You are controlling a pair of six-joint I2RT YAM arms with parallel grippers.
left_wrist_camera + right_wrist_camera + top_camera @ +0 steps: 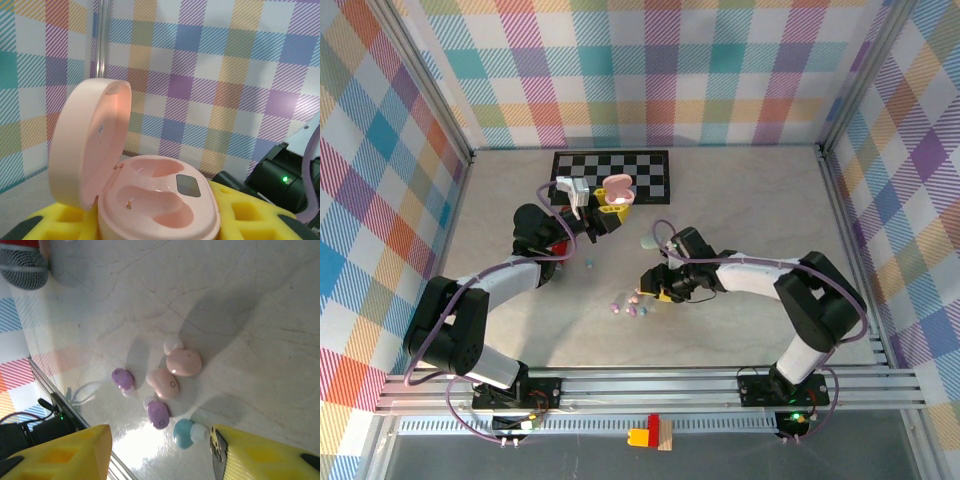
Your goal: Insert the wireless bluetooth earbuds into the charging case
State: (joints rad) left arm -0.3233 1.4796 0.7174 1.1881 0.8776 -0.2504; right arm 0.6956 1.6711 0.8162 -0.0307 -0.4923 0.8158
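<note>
Setting: pastel plaid walls (650, 70) enclose a pale marbled table (750, 210), with a checkerboard mat (650, 165) at its far edge.
Charging case: the pink charging case (160, 200) has its lid upright and both wells empty and facing up, probably presented this way to take a bud from above.
Left gripper: the left gripper (602, 215) is clamped on the case's base near the mat, yellow pads (240, 215) on either side.
Earbuds: the earbuds (172, 382) lie loose in a cluster on the table, well apart from the case. Two pink ones touch; two lilac and one blue lie just beside them.
Right gripper: the right gripper (160, 450) hovers over the cluster, apparently lining up a pick.
Right fingers: the yellow fingers (65, 452) are spread, with nothing between them and no bud touched.
</note>
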